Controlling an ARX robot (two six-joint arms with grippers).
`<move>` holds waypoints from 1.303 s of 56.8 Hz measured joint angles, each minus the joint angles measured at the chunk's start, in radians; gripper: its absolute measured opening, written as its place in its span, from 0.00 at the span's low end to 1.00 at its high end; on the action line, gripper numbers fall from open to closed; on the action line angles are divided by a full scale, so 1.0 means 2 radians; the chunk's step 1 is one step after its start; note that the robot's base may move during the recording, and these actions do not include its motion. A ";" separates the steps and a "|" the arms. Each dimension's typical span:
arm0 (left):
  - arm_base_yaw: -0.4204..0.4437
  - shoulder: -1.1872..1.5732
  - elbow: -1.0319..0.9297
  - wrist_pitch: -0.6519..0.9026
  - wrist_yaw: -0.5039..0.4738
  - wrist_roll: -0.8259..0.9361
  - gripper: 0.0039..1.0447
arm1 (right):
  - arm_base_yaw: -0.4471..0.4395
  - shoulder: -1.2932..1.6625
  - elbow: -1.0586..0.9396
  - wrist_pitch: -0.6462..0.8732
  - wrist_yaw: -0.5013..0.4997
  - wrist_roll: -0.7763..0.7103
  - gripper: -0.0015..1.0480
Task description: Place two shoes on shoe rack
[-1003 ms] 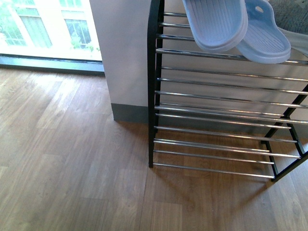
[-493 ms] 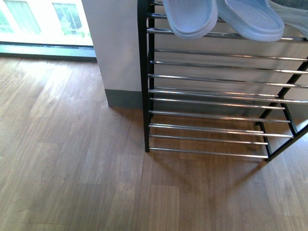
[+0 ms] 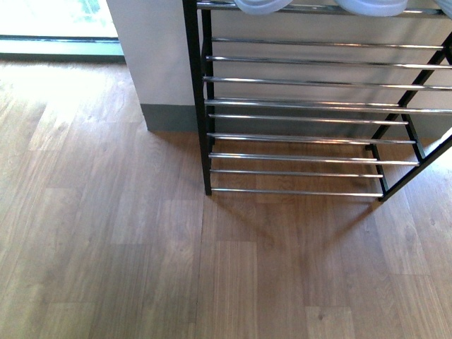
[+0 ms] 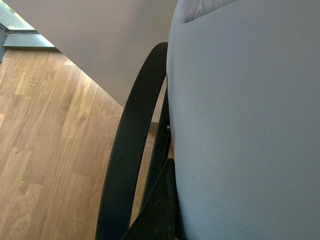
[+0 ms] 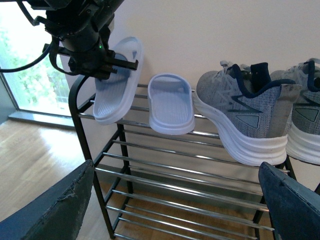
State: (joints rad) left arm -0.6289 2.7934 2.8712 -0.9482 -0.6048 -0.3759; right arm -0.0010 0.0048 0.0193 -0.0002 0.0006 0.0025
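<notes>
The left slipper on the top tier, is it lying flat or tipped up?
Tipped up. The left slipper stands tilted on edge in the left gripper, unlike its flat-lying mate.

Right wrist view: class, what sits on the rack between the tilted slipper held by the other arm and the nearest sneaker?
A second pale slipper, lying flat on the rack between the held slipper and the sneaker.

2 pale blue slippers [image 5: 170, 102], wooden floor [image 3: 106, 247], window [image 5: 20, 65]

The left arm [image 5: 82, 35] is matte black, built of blocky housings with visible screws and thin black cables looping off its side; a small green light glows on it. The right gripper [image 5: 175, 210] has two broad fingers [image 5: 50, 210] covered in dark blue-grey padding with frayed edges.
</notes>
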 joint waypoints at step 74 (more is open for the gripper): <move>0.006 -0.116 -0.206 0.150 0.037 0.007 0.91 | 0.000 0.000 0.000 0.000 0.000 0.000 0.91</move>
State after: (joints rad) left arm -0.6178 2.5622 2.4584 -0.6491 -0.5301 -0.3626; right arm -0.0010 0.0048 0.0193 -0.0002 0.0006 0.0025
